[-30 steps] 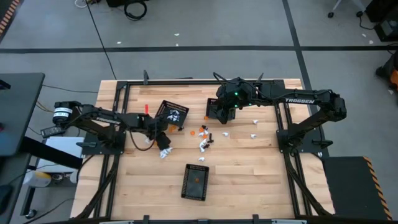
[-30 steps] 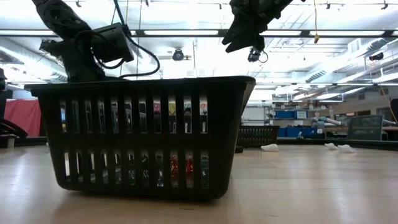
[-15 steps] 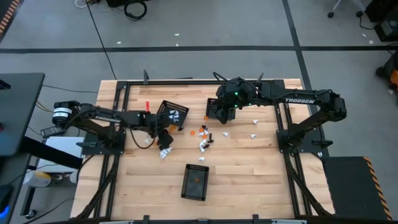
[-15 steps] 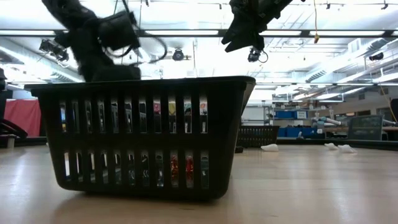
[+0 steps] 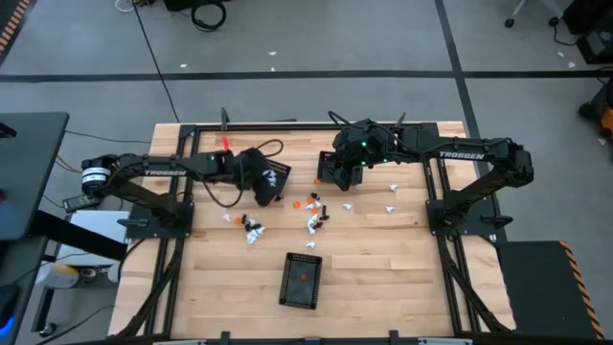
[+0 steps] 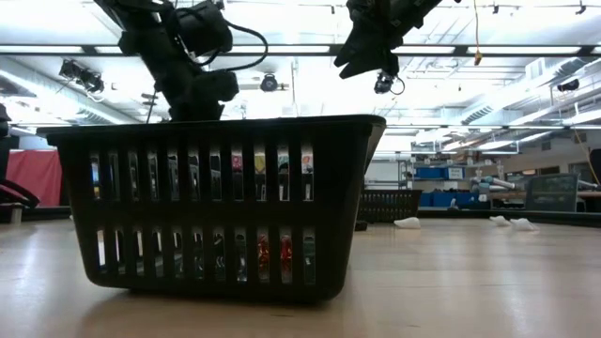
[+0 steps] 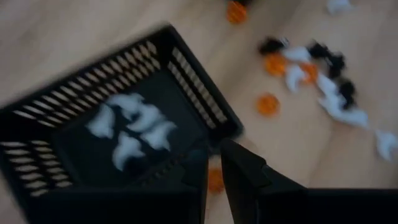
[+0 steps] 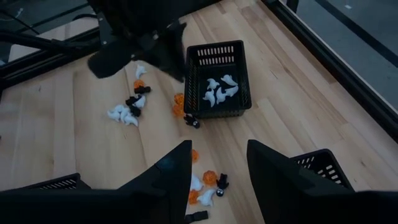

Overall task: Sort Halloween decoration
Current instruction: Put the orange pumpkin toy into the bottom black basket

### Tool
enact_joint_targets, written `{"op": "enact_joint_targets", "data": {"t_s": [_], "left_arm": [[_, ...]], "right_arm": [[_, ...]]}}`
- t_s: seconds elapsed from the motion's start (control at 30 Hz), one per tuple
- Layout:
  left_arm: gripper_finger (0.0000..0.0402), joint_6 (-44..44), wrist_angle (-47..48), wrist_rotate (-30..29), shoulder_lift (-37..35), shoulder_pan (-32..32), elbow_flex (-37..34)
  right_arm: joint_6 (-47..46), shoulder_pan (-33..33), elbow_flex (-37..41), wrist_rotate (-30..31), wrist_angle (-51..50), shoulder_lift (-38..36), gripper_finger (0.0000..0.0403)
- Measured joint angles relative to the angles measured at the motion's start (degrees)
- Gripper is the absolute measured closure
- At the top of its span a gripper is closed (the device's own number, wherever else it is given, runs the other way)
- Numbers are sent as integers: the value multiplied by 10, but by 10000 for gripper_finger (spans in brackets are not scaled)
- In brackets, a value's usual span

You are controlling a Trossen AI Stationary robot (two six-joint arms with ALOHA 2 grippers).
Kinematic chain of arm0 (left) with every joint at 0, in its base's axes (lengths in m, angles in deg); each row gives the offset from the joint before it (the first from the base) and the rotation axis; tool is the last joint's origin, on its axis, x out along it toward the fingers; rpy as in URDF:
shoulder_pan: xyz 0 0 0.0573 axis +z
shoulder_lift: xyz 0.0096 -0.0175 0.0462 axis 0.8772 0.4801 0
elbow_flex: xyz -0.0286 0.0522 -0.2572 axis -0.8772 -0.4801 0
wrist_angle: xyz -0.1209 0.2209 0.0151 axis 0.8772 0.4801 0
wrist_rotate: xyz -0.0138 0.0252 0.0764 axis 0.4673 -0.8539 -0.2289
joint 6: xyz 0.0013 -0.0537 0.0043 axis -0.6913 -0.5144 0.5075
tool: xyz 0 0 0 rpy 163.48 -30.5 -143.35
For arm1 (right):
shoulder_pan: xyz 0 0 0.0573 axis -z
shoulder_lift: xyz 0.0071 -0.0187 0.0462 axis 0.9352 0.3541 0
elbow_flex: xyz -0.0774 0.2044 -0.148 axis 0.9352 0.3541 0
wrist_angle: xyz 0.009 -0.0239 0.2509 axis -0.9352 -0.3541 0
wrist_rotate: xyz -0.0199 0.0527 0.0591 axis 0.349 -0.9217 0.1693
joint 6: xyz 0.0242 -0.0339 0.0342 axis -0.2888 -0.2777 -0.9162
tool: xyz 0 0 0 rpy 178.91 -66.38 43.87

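Observation:
The Halloween decoration lies loose on the wooden table: orange, white and black trinkets in the middle (image 5: pixel 316 213) and a small cluster (image 5: pixel 250 228) to the left. A black mesh basket (image 5: pixel 276 172) holds several white ghost shapes (image 7: pixel 134 130). My left gripper (image 5: pixel 261 192) hangs above that basket's near edge. Its fingers (image 7: pixel 214 163) are shut to a narrow slit, and an orange trinket shows in it. My right gripper (image 8: pixel 217 168) hangs open and empty over a second basket (image 5: pixel 329 171) at mid-back.
A third basket (image 5: pixel 301 280) stands near the front edge, with orange pieces (image 6: pixel 263 253) showing through its slots. Orange trinkets (image 8: pixel 178 104) lie beside the ghost basket's corner. A few white pieces (image 5: pixel 391 197) lie to the right. A black frame rail (image 5: pixel 287 126) runs along the far edge.
My left gripper has risen from the small trinket cluster at the left. It has swung toward the far edge and a little to the right, and now hangs over the ghost basket. The cluster stays on the table. My right arm has kept still.

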Motion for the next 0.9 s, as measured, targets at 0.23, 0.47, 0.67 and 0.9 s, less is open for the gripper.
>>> {"op": "enact_joint_targets", "data": {"t_s": [0.23, 0.47, 0.67, 0.9], "left_arm": [[323, 93, 18, 24, 0, -58, 0], [259, 137, -45, 21, 43, -105, -51], [211, 140, -116, -20, 68, -109, -69], [193, 139, -119, 0, 106, -88, -69]], "right_arm": [[-2, 0, 0, 0, 1, 0, 243], [-5, 0, 0, 0, 3, 0, 243], [-9, 0, 0, 0, 7, 0, 243], [-12, 0, 0, 0, 5, 0, 243]]}}
